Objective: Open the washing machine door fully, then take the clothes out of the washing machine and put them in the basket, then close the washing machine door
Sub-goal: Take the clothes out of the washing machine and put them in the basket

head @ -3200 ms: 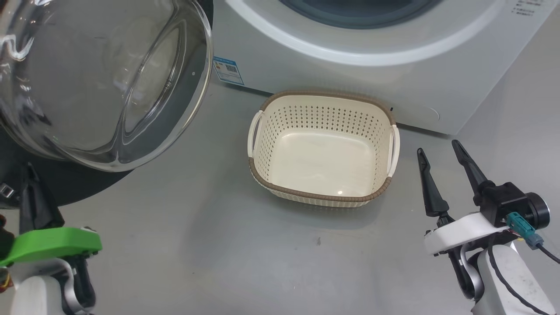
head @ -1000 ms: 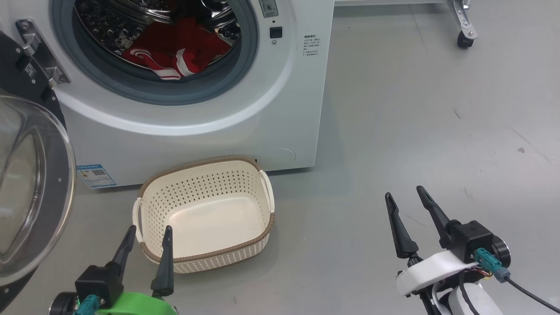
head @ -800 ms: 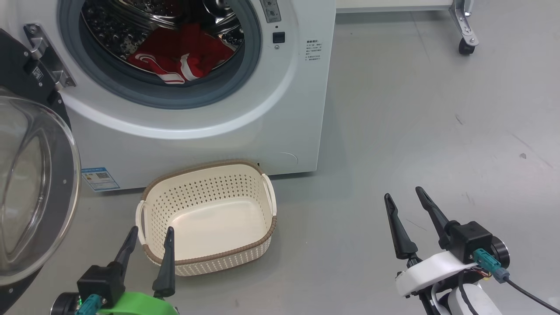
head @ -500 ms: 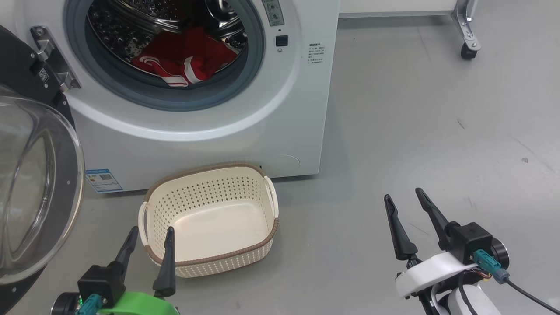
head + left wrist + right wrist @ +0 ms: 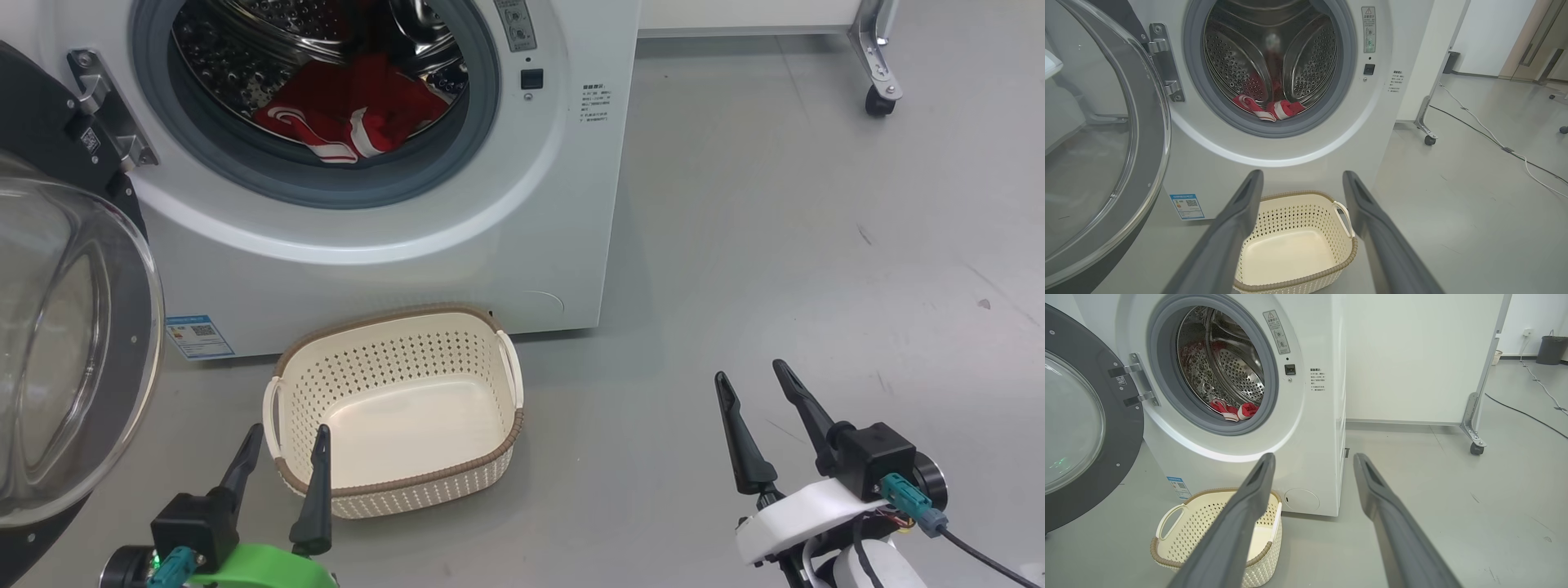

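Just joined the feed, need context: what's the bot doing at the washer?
The washing machine door stands swung wide open on the robot's left. The red clothes lie in the drum of the washing machine, nothing taken out yet. The cream basket sits empty on the floor in front of it. The left fingers and right fingers are open and empty, well short of the drum.

Lab or test hall, not a home. Bare grey floor (image 5: 1453,490) all round, and the washing machine (image 5: 1314,416) stands free on it just ahead of the left claw. Behind it, up and right of that claw, a white partition panel (image 5: 1412,355) on a castor (image 5: 1476,448). Loose cables (image 5: 1504,149) trail over the floor right of the left claw (image 5: 1302,174), with a wooden door (image 5: 1535,45) far beyond. Dark bin (image 5: 1551,349) by the far wall.
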Robot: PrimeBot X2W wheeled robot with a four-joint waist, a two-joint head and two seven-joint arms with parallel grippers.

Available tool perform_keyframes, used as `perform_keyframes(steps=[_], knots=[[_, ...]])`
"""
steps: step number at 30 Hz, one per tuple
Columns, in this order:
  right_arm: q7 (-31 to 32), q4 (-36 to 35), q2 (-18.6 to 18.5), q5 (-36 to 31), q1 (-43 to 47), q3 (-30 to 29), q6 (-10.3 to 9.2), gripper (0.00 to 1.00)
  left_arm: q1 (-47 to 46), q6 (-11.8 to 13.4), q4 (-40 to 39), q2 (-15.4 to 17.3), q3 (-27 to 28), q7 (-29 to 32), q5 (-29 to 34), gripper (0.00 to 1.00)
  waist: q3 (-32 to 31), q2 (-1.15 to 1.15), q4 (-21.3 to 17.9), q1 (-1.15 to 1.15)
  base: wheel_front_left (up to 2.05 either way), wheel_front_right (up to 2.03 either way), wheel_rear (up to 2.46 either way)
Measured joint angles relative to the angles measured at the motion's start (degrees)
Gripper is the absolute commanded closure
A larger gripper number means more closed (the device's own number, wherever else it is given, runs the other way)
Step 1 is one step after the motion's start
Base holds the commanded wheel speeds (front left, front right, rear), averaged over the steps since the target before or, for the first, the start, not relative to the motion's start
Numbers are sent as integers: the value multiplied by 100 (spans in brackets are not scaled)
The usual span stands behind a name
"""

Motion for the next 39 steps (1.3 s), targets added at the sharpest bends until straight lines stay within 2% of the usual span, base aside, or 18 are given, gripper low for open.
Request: perform_keyframes(steps=[17, 29, 39], knots=[[0, -5, 11, 0, 2, 20, -1, 0, -1, -1, -151, -1, -63, -59, -10, 0, 17, 0, -18, 0, 37, -37, 0], [0, -10, 12, 0, 6, 24, -2, 0, 2, 0, -144, -1, -99, -52, -10, 0, 4, 0, -24, 0, 94, -94, 0], [0, -21, 13, 2, 7, 18, -9, 0, 5, 98, -140, -3, -88, 8, -11, 0, 60, 0, -24, 0, 107, -107, 0]])
